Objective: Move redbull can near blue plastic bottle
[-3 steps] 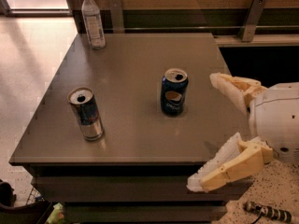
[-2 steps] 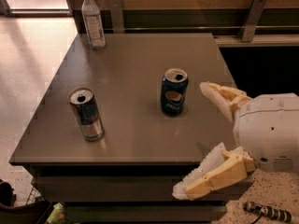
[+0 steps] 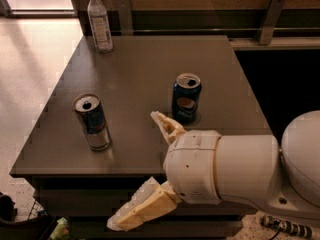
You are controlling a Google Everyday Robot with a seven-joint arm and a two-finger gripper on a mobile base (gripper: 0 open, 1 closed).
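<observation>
While the hand [image 3: 134,170] hangs wide open and empty just right of the slim blue-and-silver redbull can [image 3: 92,121], a careless reach could topple it or clip the wider dark-blue soda can [image 3: 186,98] further right.

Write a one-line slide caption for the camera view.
Open pincer hovers at front edge of table, right of redbull can; Pepsi can mid-table, blue plastic bottle at far-left corner.

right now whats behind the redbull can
Bare table, then the blue plastic bottle at its far edge; the redbull can covers a strip of tabletop. The open claw hovers front-right.
</observation>
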